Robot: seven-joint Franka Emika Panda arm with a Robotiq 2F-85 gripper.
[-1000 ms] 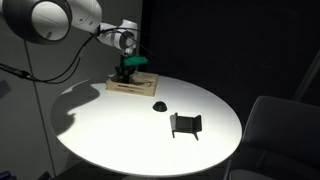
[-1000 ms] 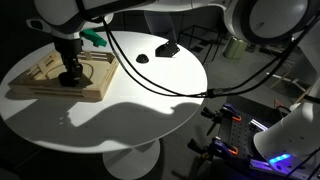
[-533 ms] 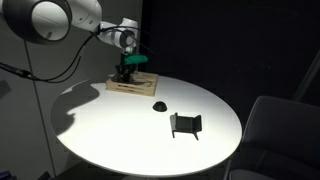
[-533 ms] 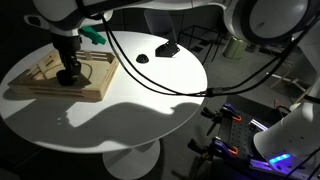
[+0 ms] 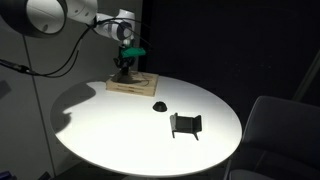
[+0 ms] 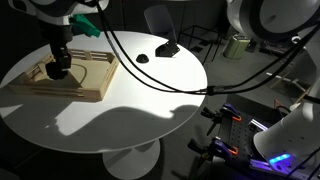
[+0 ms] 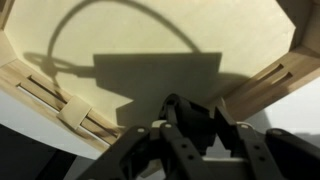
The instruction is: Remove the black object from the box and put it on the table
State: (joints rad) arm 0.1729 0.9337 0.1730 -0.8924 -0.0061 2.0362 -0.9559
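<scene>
My claw (image 7: 196, 130) is clamped on the small chunky roundish black lump (image 7: 186, 108). The lump sits between my 2 fingers (image 7: 140, 152), just above the shallow light-wood tray (image 6: 88, 88) and off its floor in the wrist view. I judge it light and stiff, so a moderate squeeze should hold it. Being rounded, it could twist or slip, so the grip belongs across its widest middle. Its surface is too dark to read. The round white desk (image 5: 120, 125) shows plain top beside the tray, well apart from the low black dome (image 5: 157, 106).
</scene>
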